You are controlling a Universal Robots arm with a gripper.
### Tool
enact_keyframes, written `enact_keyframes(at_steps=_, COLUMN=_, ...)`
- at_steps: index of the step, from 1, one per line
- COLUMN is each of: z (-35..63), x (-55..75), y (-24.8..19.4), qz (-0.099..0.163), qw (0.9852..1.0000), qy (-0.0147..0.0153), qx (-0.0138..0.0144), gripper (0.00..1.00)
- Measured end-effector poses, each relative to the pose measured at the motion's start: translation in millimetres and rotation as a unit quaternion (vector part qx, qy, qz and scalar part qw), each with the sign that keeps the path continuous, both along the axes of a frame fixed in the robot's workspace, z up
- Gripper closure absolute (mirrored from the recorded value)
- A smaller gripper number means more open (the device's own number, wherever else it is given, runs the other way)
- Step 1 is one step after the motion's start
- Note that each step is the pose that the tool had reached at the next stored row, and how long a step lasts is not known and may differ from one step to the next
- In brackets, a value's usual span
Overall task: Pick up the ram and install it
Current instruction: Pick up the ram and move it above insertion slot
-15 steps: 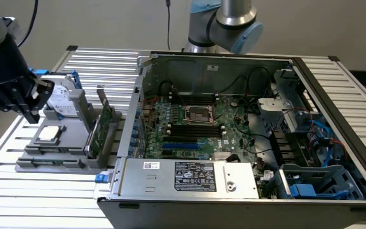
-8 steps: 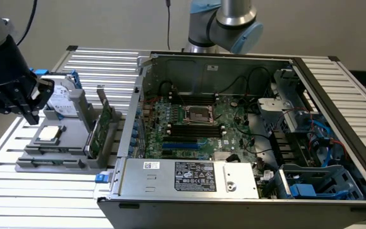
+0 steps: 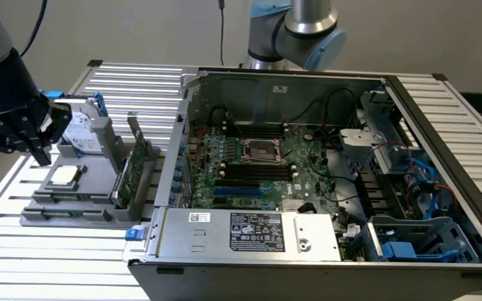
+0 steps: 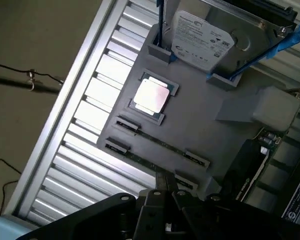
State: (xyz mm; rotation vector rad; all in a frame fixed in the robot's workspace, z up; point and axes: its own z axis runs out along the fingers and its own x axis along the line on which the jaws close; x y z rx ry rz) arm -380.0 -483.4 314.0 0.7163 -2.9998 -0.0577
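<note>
Closest to us, the gripper (image 4: 166,192) has its fingers pressed together on nothing, poised above one edge of the gray holder (image 4: 205,117). We take the ram (image 4: 157,142) to be the thin strip standing on edge in a holder slot. Its long axis runs along that edge, just beside the CPU (image 4: 151,96).

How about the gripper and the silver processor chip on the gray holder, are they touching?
Apart. In the wrist view the gripper sits clear of the processor chip, with a stretch of bare gray holder between them.
</note>
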Motion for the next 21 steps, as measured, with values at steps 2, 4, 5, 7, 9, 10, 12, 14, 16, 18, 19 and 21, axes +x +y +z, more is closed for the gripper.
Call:
enact_keyframes(at_steps=2, z=-0.5, x=0.0, y=0.0, qz=0.019, qw=0.9998, qy=0.0000, qx=0.0000, gripper=0.89)
enact_keyframes(at_steps=4, z=-1.1, x=0.0, y=0.0, qz=0.036, qw=0.9993, qy=0.0000, qx=0.0000, gripper=0.89)
enact_keyframes(at_steps=5, z=-1.4, x=0.0, y=0.0, qz=0.045, qw=0.9990, qy=0.0000, qx=0.0000, gripper=0.89)
enact_keyframes(at_steps=7, z=-1.9, x=0.0, y=0.0, qz=0.064, qw=0.9979, qy=0.0000, qx=0.0000, gripper=0.89)
enact_keyframes(at_steps=9, z=-2.5, x=0.0, y=0.0, qz=0.082, qw=0.9966, qy=0.0000, qx=0.0000, gripper=0.89)
enact_keyframes(at_steps=10, z=-2.8, x=0.0, y=0.0, qz=0.091, qw=0.9958, qy=0.0000, qx=0.0000, gripper=0.89)
enact_keyframes(at_steps=12, z=-3.4, x=0.0, y=0.0, qz=0.109, qw=0.9940, qy=0.0000, qx=0.0000, gripper=0.89)
enact_keyframes(at_steps=14, z=-4.0, x=0.0, y=0.0, qz=0.127, qw=0.9918, qy=0.0000, qx=0.0000, gripper=0.89)
enact_keyframes(at_steps=16, z=-4.6, x=0.0, y=0.0, qz=0.145, qw=0.9894, qy=0.0000, qx=0.0000, gripper=0.89)
enact_keyframes(at_steps=18, z=-5.3, x=0.0, y=0.0, qz=0.163, qw=0.9866, qy=0.0000, qx=0.0000, gripper=0.89)
enact_keyframes(at_steps=19, z=-5.7, x=0.0, y=0.0, qz=0.172, qw=0.9851, qy=0.0000, qx=0.0000, gripper=0.89)
enact_keyframes(at_steps=21, z=-6.4, x=0.0, y=0.0, qz=0.190, qw=0.9818, qy=0.0000, qx=0.0000, gripper=0.89)
